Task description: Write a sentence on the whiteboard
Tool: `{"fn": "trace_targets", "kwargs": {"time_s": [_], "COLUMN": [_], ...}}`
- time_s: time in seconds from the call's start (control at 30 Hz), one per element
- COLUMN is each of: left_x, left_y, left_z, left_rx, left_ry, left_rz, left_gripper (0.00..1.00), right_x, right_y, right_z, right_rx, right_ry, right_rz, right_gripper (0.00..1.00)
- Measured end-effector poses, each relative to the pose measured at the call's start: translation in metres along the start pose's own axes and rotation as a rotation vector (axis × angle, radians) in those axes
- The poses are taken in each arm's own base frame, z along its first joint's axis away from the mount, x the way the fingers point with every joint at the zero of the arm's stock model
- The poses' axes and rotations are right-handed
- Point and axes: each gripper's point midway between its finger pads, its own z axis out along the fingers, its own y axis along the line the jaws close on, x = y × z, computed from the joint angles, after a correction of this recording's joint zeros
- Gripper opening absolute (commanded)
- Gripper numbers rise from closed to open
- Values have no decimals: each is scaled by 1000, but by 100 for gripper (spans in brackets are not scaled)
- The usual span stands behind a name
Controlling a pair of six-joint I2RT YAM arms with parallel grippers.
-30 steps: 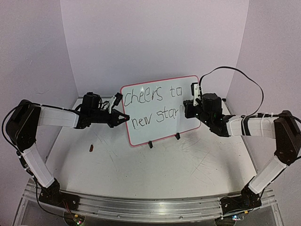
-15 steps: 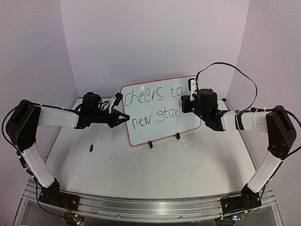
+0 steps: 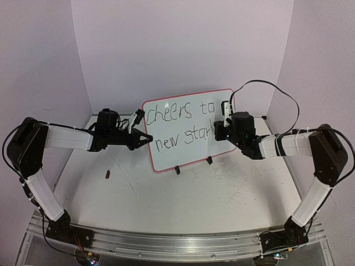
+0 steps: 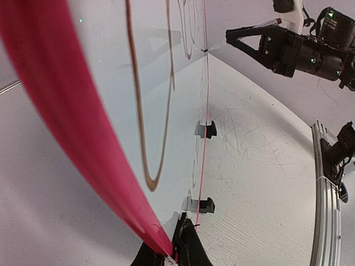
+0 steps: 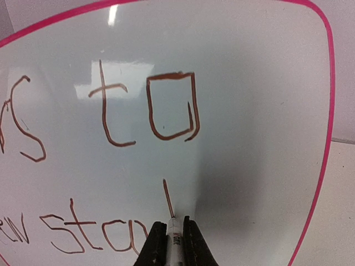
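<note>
The whiteboard (image 3: 191, 154), white with a red-pink rim, stands upright on two black clip feet (image 3: 177, 170) at the back middle of the table. The sentence (image 3: 182, 112) reads "cheers to" over "new star" in dark marker. My left gripper (image 3: 145, 139) is shut on the board's left rim (image 4: 83, 127), its fingers (image 4: 191, 249) pinching the edge. My right gripper (image 5: 173, 223) is shut on a white marker (image 5: 173, 239). The marker's tip touches the whiteboard (image 5: 255, 111) at the foot of a short upright stroke (image 5: 167, 197) right of "sta".
A small dark red object (image 3: 107, 174) lies on the scuffed table left of the board. White walls close in the back and both sides. From the left wrist, the right gripper (image 4: 244, 36) shows beyond the board's far edge.
My right gripper has shifted a little left and down along the board with the marker, and its cable has swung. The left arm and the board have not moved.
</note>
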Motion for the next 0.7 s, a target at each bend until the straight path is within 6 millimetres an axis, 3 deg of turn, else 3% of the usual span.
{"fn": "trace_targets", "kwargs": {"time_s": [0.2, 0.33, 0.47, 0.6, 0.7], "left_x": [0, 0, 0, 0, 0], "left_y": [0, 0, 0, 0, 0], "left_z": [0, 0, 0, 0, 0], "left_rx": [0, 1, 1, 1, 1], "left_ry": [-1, -1, -1, -1, -1], "left_rz": [1, 4, 5, 5, 5], "left_gripper": [0, 0, 0, 0, 0], "right_x": [31, 35, 20, -7, -15], "right_y": [-6, -14, -16, -4, 4], "right_z": [-4, -5, -12, -23, -22], "right_rx": [11, 53, 65, -4, -49], "right_ry": [68, 74, 41, -19, -33], "right_rz": [10, 5, 1, 17, 21], "right_gripper": [0, 0, 0, 0, 0]}}
